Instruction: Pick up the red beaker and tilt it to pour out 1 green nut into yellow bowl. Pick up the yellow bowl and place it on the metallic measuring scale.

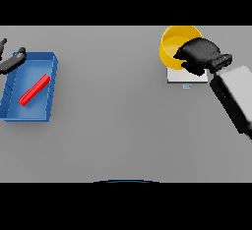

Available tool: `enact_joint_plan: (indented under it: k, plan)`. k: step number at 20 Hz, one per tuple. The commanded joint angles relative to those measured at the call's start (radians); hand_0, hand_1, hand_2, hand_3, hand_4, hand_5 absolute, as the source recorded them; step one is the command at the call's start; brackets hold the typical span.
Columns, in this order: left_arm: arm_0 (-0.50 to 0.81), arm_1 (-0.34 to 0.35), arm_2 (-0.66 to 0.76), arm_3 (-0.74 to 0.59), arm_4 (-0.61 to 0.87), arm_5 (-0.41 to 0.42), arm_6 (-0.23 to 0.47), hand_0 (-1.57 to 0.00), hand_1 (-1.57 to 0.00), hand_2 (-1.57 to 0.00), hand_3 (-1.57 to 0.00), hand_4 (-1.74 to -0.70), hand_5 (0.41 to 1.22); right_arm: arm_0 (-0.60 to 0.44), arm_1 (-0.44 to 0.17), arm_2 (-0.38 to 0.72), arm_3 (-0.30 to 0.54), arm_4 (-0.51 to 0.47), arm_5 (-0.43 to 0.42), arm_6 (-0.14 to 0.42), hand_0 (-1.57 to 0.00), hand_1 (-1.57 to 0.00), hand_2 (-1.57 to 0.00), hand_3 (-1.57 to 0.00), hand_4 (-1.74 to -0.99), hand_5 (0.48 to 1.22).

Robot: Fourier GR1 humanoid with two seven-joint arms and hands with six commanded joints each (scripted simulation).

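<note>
1. Grey table [118, 126]: the largest item we list; it bears everything else.
2. Blue tray [49, 62]: far to the left of the yellow bowl, near the table's left edge. We log a red bar-shaped object [34, 90] lying slantwise inside it; we see no upright red beaker anywhere, and we cannot tell whether this is that piece.
3. Right arm and right hand [199, 54]: the arm enters from the right edge, and the dark hand lies over the bowl's right rim. Its fingers are curled about that rim, so we record it as grasping the bowl.
4. Yellow bowl [174, 44]: it is held over the far left part of the scale, not yet set down on the platform. We cannot tell whether a green nut lies within.
5. Metallic measuring scale [179, 75]: a pale plate showing just below the bowl, partly hidden by the hand.
6. Left hand [12, 61]: at the tray's upper left corner, idle; its fingers look straight and hold nothing.
7. Step in hand, as we judge it: the final placing. The next move calls for carrying the bowl right and nearer, over the plate's middle, and lowering it still gripped.
</note>
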Motion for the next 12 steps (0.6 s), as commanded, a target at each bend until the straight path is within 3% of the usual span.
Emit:
enact_joint_plan:
  k: [1,6,12]
  plan:
    - [0.000,-0.005,0.000,-0.003,0.004,-0.001,0.004,0.00,0.00,0.00,0.00,-0.85,0.761,0.003,0.009,-0.007,0.023,-0.003,-0.011,0.010,-1.57,-1.57,-1.55,-1.15,-1.741,1.221]
    - [-0.001,-0.006,-0.008,-0.016,-0.004,0.002,0.038,0.00,0.00,0.00,0.00,-0.86,0.784,-0.039,0.031,-0.036,0.203,0.018,-0.075,-0.037,-1.57,-1.57,-1.48,-1.21,-1.741,1.221]
    - [-0.006,-0.013,-0.018,0.003,-0.022,0.015,0.032,0.00,0.00,0.00,0.00,-0.86,0.809,-0.047,0.063,-0.059,0.313,0.029,-0.118,-0.048,-1.57,-1.57,-1.39,-1.37,-1.741,1.221]
